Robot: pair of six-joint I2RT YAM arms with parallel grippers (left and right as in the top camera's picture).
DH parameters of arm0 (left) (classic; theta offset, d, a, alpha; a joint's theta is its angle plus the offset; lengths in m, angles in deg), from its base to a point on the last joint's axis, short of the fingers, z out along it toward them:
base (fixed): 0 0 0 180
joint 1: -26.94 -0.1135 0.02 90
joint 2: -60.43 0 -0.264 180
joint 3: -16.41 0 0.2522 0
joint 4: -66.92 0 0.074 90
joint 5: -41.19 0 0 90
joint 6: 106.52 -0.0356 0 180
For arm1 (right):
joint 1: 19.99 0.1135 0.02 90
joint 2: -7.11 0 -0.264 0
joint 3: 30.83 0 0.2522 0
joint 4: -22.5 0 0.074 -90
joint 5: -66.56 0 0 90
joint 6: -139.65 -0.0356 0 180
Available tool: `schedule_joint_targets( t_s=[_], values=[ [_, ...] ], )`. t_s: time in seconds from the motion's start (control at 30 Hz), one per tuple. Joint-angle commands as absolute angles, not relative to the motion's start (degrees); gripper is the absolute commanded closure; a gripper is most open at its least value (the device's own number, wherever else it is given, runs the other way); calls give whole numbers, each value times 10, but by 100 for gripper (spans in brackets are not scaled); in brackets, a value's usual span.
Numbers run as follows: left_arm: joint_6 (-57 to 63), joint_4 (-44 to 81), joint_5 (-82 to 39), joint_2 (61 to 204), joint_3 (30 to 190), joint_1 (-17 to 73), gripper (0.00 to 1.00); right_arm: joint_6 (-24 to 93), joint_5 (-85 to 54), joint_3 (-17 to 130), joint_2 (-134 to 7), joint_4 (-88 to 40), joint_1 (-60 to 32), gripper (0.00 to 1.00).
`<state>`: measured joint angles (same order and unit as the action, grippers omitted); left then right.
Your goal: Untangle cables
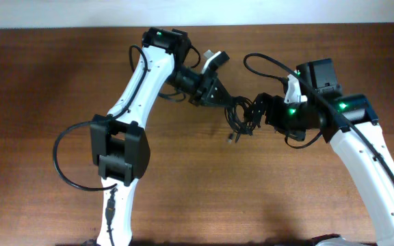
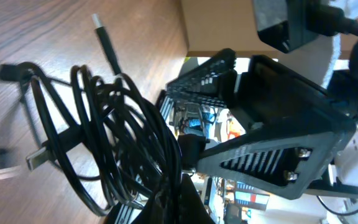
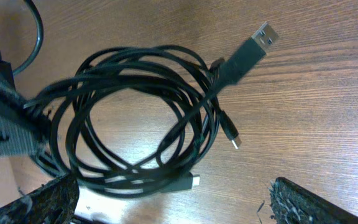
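While cables [image 2: 151, 140] loop tangled, black | left jaws clamp them | right jaws apart

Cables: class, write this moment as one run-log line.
cables: one tangled coil | left pincer: shut on cables | right pincer: open, at the coil | stage: not yet untangled

white arms [image 1: 139, 78], black joints [image 1: 118, 147], green lights [image 1: 158, 31], ribbed right pincer [image 3: 179, 200]

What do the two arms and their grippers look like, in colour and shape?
Both the left arm and the right arm have white links and black joints, with small green lights on the right arm. The left gripper and right gripper are black; the right one's fingers are rough-textured. A thick black cable loops beside the left arm.
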<state>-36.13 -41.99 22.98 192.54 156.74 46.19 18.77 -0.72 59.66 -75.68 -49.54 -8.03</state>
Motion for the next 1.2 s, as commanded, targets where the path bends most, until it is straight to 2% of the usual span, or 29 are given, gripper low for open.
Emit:
schedule_joint_targets(
  t_s=[0.0, 0.27, 0.4, 0.5, 0.6, 0.73, 0.93, 1.0, 1.07, 1.17],
  values=[
    [-379, -427, 288, 1909, 1579, 468, 100, 194, -12, 600, -772, -493, -84, 2],
    [-379, -436, 340, 1909, 1579, 469, 100, 194, -98, 599, -812, -505, -84, 2],
    [-379, -436, 364, 1909, 1579, 457, 100, 193, -194, 587, -855, -520, -84, 2],
    [-379, -435, 335, 1909, 1579, 442, 100, 189, -226, 587, -880, -547, -90, 2],
    [-354, -430, 207, 1909, 1579, 423, 100, 165, -220, 591, -866, -556, -102, 2],
    [-111, -401, -97, 1909, 1578, 418, 100, 165, -183, 616, -818, -557, -107, 1],
    [87, -388, -460, 1909, 1578, 419, 100, 166, -216, 627, -756, -565, -106, 2],
    [94, -393, -466, 1909, 1578, 419, 100, 166, -217, 627, -754, -575, -106, 2],
    [87, -395, -421, 1909, 1578, 422, 100, 166, -206, 627, -759, -577, -106, 1],
    [-68, -390, -216, 1909, 1578, 428, 100, 166, -168, 627, -766, -574, -106, 2]
  ],
)
